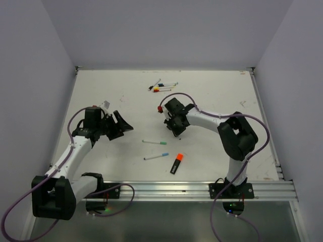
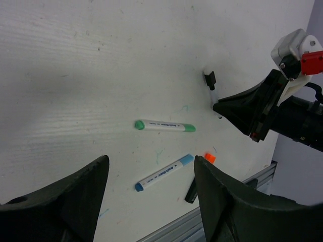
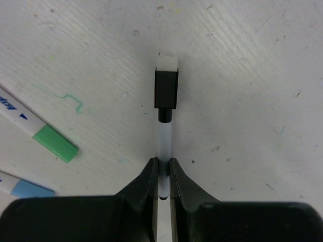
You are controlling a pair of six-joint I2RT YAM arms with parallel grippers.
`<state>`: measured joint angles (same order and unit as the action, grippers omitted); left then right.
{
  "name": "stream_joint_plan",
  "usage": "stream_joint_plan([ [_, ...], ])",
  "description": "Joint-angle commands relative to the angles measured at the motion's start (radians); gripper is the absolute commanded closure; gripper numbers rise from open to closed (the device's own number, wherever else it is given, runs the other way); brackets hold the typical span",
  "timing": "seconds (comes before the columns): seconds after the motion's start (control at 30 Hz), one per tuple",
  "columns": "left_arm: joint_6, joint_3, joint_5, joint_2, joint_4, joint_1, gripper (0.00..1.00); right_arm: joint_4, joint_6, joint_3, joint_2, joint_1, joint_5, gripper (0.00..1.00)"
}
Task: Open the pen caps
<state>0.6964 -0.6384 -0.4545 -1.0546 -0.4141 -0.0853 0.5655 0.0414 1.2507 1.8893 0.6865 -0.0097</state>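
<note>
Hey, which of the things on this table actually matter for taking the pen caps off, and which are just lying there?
For the job:
black-capped pen, clamped in the right tool
green pen
blue pen
orange-capped highlighter
pen cluster at the far side

Just there:
metal rail at the near edge
green ink scribble on the table

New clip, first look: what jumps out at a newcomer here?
The right gripper, at the centre, has its fingers clamped on the pale barrel of a black-capped pen. The left gripper hangs open to the left, and a black highlighter with an orange end lies near the front rail.
</note>
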Motion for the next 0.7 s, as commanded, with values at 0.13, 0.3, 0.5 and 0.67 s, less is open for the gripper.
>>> stream_joint_plan([
  [0.13, 0.029, -0.056, -0.197, -0.090, 0.178, 0.002, 0.31, 0.094, -0.152, 0.125, -0.162, -0.001, -0.199, 1.00],
  [0.3, 0.078, -0.075, -0.254, -0.123, 0.329, -0.047, 0.31, 0.085, -0.261, 0.153, -0.211, -0.001, -0.421, 1.00],
  [0.5, 0.147, -0.104, -0.276, -0.191, 0.480, -0.148, 0.34, 0.007, -0.360, 0.089, -0.252, -0.001, -0.525, 1.00],
  [0.67, 0.193, -0.104, -0.282, -0.231, 0.544, -0.195, 0.39, -0.027, -0.396, 0.043, -0.269, 0.001, -0.541, 1.00],
])
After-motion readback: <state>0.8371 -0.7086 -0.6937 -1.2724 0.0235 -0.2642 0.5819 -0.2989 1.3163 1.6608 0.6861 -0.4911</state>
